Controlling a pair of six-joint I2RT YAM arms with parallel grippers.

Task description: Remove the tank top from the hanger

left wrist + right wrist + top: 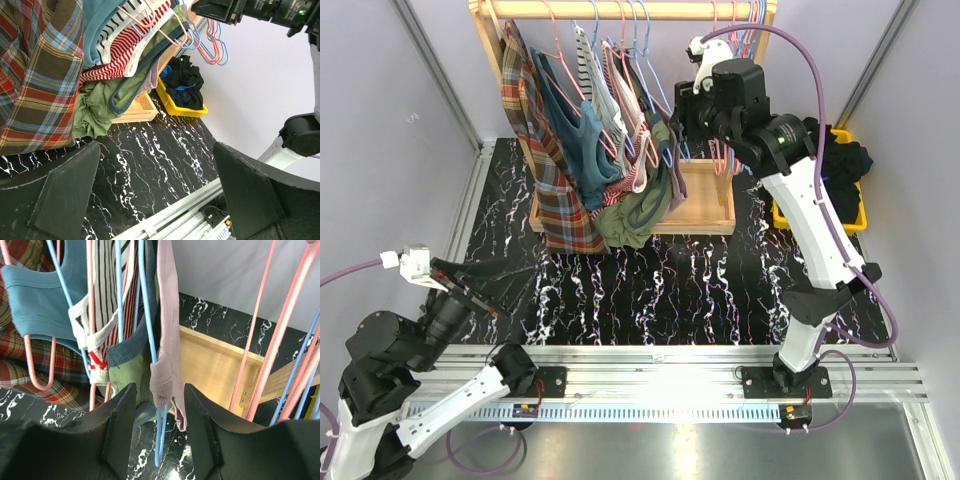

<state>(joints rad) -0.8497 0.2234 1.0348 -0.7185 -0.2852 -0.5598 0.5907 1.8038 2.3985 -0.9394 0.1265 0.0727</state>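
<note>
A pale pink tank top (pixel 165 315) hangs by its strap on a blue hanger (pixel 148 330), the rightmost garment on the wooden rack (pixel 620 10). In the top view it shows as a pinkish strip (pixel 640 170). My right gripper (pixel 160 410) is open, up at the rack (pixel 678 118). The strap's lower end and the hanger's bottom loop sit between its jaws, and neither jaw touches them. My left gripper (pixel 155 190) is open and empty, high over the black marble table (pixel 650 290) at the near left (pixel 470 290).
A plaid shirt (pixel 545 170), a teal tank top (pixel 582 140), striped tops (pixel 605 90) and a green garment (pixel 635 215) crowd the rack's left. Empty pink and blue hangers (pixel 740 30) hang at its right. A yellow bin (pixel 855 218) of dark clothes stands at the back right.
</note>
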